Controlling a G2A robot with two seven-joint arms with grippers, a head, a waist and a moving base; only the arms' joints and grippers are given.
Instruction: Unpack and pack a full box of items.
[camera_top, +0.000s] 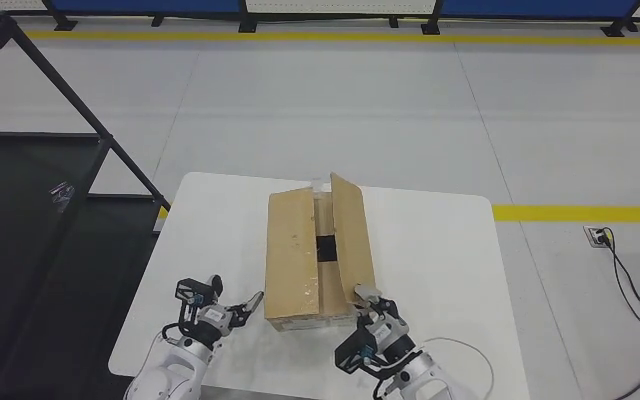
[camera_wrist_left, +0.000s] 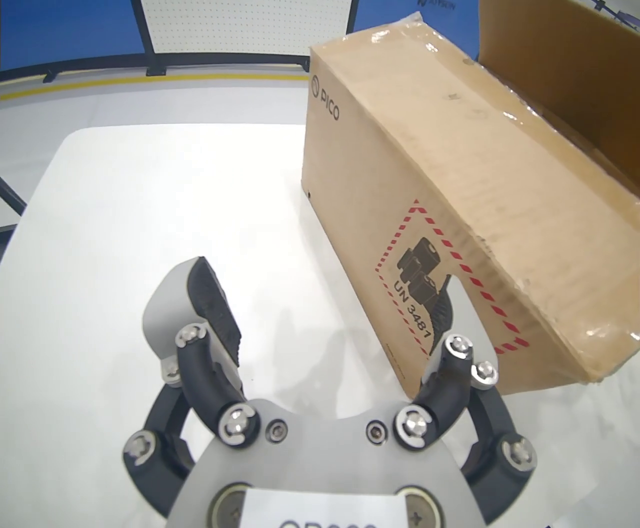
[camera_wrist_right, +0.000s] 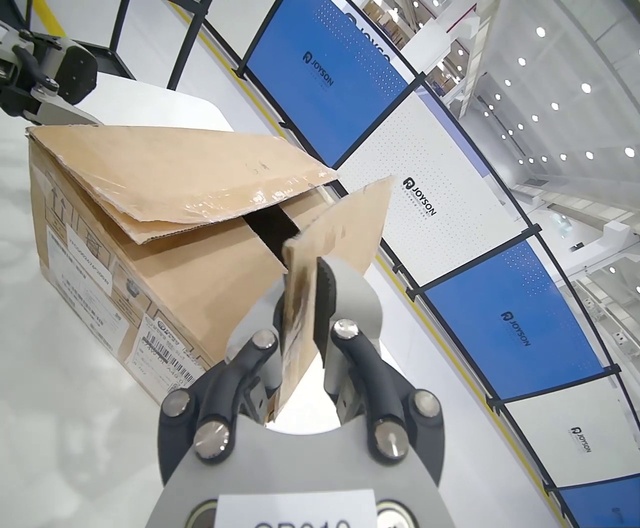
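Standing in the middle of the white, round-cornered table (camera_top: 430, 260), the brown cardboard box (camera_top: 296, 300) is set with its long sides running from near to far. Its left flap (camera_top: 292, 245) is laid almost flat over the opening and slightly lifted along its inner edge. Its right flap (camera_top: 352, 240) is raised steeply, so that a dark gap is left between the two; what lies inside cannot be made out. Glossy clear tape is seen along the left flap's torn edge. The right gripper (camera_wrist_right: 302, 285) is placed at the near right corner of the box. Its two fingers are pressed together on the near corner of the right flap, one on each face of the cardboard, with the flap's edge passing between them towards the wrist. The left gripper (camera_wrist_left: 325, 280) is held low over the table at the near left corner of the box, with its fingers spread wide and nothing between them. Its left finger is over bare table, well apart from the box. Its right finger (camera_wrist_left: 442, 305) is seen just beside the box's left wall, in front of a label with a red dashed border (camera_wrist_left: 410, 265), and whether contact is made there cannot be told. White printed labels (camera_wrist_right: 100, 305) are stuck on the near end wall of the box.
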